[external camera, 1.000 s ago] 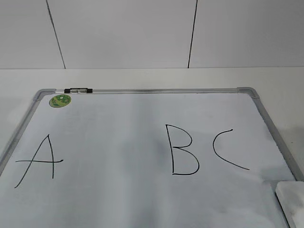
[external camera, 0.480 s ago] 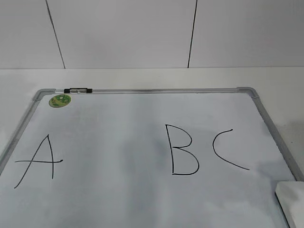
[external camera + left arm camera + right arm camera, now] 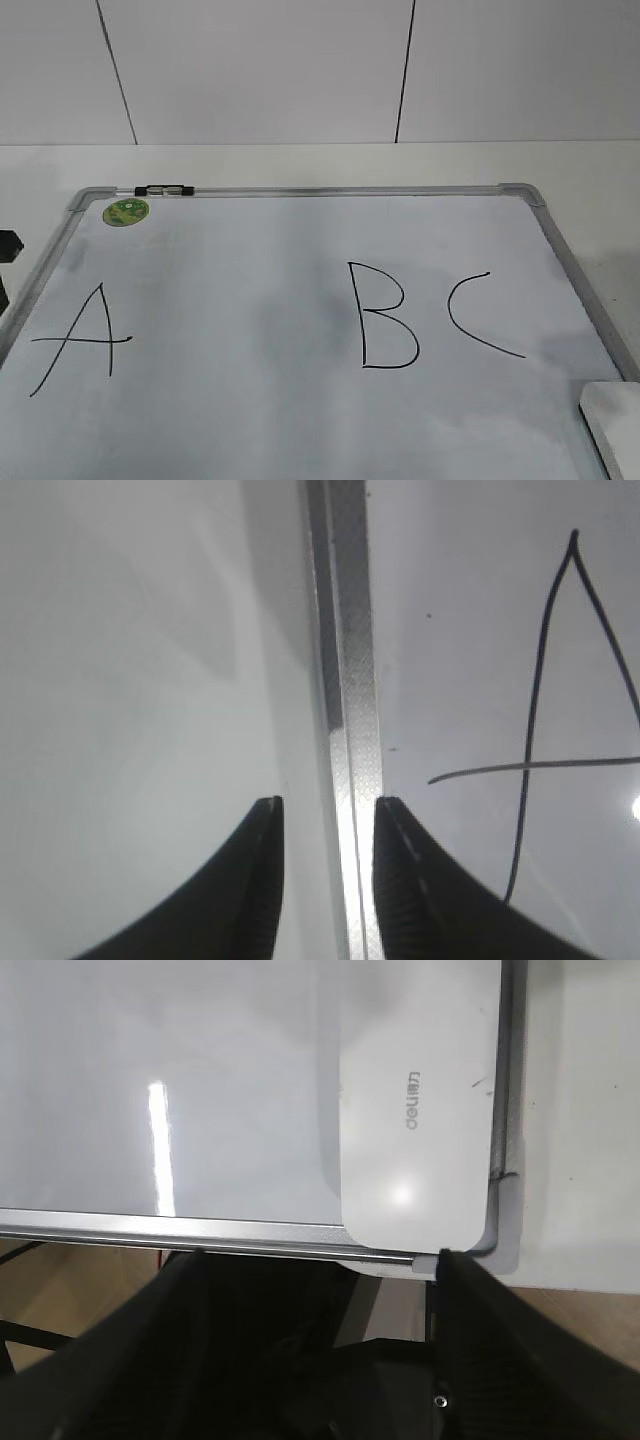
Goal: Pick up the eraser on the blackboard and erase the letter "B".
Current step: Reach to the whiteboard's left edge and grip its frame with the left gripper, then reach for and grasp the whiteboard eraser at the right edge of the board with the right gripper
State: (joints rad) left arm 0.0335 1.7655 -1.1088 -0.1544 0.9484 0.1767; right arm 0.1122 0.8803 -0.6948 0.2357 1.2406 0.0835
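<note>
I read the eraser (image 3: 420, 1140) as a light, stiff, slick plastic block lying flat in the blackboard (image 3: 200, 1090) corner just ahead of the right gripper (image 3: 320, 1260); jaws wide, empty; I'd pinch across its short sides; left gripper (image 3: 328, 825) narrow, idle.

Behind my desk (image 3: 300, 160) stands a pale wall (image 3: 260, 70), plain and off-white, split into broad panels by two thin dark seams (image 3: 405, 70) that run down to the desk's far edge. The desk itself is white and matte, its bare top showing along the back and down both sides. Light falls evenly from above, soft, leaving only faint grey shade. Past the desk's near edge, in my right wrist view, I see a brownish floor (image 3: 590, 1310) and dark frame bars (image 3: 30, 1335).
</note>
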